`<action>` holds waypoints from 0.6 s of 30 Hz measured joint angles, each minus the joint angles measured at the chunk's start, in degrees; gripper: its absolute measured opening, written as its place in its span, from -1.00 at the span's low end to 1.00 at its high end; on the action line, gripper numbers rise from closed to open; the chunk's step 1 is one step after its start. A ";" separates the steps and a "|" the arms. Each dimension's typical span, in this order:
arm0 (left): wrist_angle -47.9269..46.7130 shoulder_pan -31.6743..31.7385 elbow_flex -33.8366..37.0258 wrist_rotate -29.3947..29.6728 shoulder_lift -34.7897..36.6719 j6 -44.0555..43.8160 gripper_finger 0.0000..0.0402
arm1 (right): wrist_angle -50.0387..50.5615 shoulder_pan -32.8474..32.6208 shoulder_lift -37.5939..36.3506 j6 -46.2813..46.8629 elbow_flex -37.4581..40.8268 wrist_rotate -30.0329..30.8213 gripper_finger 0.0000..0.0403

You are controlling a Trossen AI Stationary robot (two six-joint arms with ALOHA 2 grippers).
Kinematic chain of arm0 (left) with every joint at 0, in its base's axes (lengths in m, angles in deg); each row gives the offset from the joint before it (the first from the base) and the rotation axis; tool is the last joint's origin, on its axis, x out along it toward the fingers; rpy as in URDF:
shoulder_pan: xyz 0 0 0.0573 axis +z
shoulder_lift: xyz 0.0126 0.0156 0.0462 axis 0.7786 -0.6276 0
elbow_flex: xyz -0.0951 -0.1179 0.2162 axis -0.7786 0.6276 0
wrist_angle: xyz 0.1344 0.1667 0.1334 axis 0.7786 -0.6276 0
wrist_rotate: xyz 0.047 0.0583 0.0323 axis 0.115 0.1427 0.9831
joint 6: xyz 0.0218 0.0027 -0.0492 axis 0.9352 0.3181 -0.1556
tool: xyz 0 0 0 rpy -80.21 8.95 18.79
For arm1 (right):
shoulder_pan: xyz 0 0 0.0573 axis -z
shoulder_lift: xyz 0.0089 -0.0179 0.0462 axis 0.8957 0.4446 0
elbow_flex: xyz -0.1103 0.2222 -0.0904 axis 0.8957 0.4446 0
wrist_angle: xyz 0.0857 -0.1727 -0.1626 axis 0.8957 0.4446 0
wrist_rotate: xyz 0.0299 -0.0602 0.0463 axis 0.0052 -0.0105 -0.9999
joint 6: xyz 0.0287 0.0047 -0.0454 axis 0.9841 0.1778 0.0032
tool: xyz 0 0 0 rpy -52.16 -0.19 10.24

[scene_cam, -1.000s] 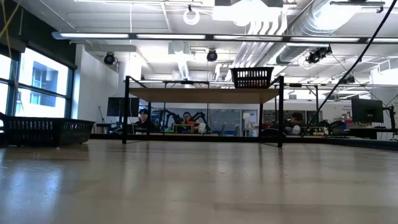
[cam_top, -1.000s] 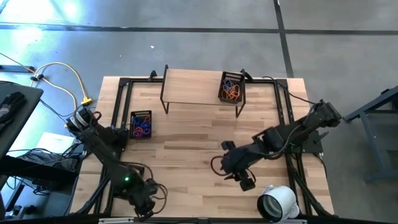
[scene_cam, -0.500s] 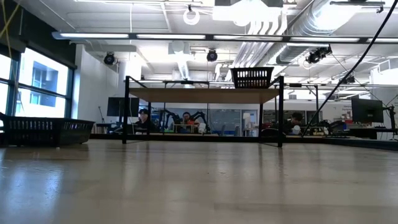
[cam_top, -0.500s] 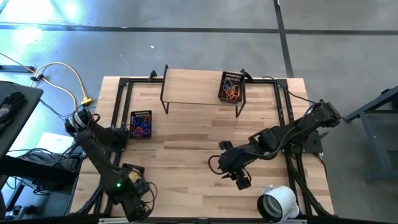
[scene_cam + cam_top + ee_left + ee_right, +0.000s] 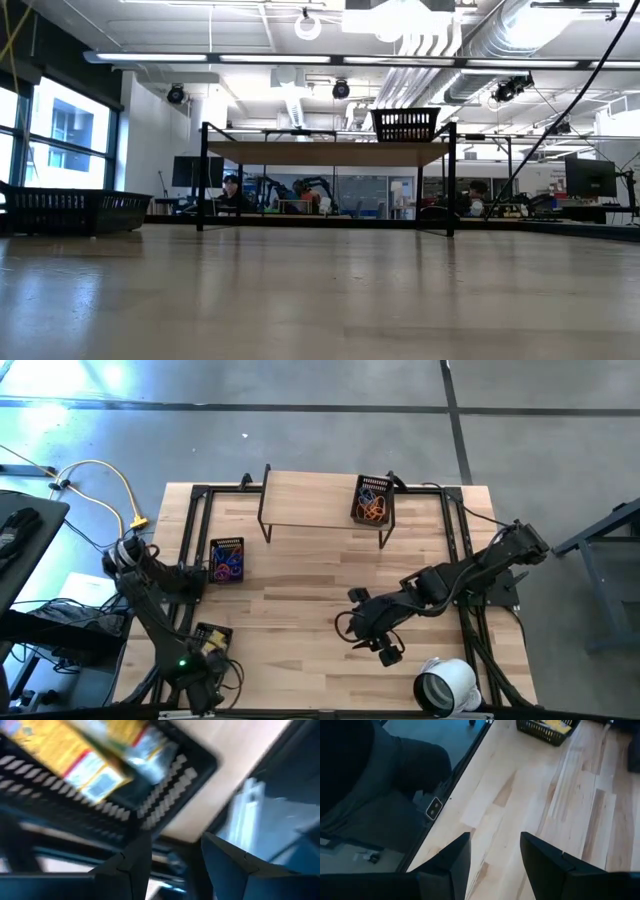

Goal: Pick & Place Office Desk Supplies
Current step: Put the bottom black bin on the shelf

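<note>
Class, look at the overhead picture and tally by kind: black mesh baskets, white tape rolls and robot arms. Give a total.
Black mesh baskets: 3
White tape roll: 1
Robot arms: 2
Total: 6

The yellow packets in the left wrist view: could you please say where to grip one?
Probably from above, across a free edge of the top packet: they lie flat, overlapping, in the black basket, whose walls block sideways approach.

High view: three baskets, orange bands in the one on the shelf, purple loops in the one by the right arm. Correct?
Not quite. The high view shows the basket with purple loops by the left arm, not the right. The orange bands are in the shelf basket.
</note>
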 joint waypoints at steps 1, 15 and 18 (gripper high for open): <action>-1.24 -0.45 0.00 0.41 0.00 0.69 -0.18 | -0.20 0.00 0.00 -0.26 0.00 0.00 -0.20; -1.40 -6.50 0.00 12.77 -3.52 11.03 -0.18 | -0.25 0.00 0.00 -0.17 -0.01 0.00 -0.20; -1.37 -6.92 0.00 12.79 -4.35 11.25 -0.18 | -0.39 0.00 0.00 -0.16 -0.02 0.00 -0.20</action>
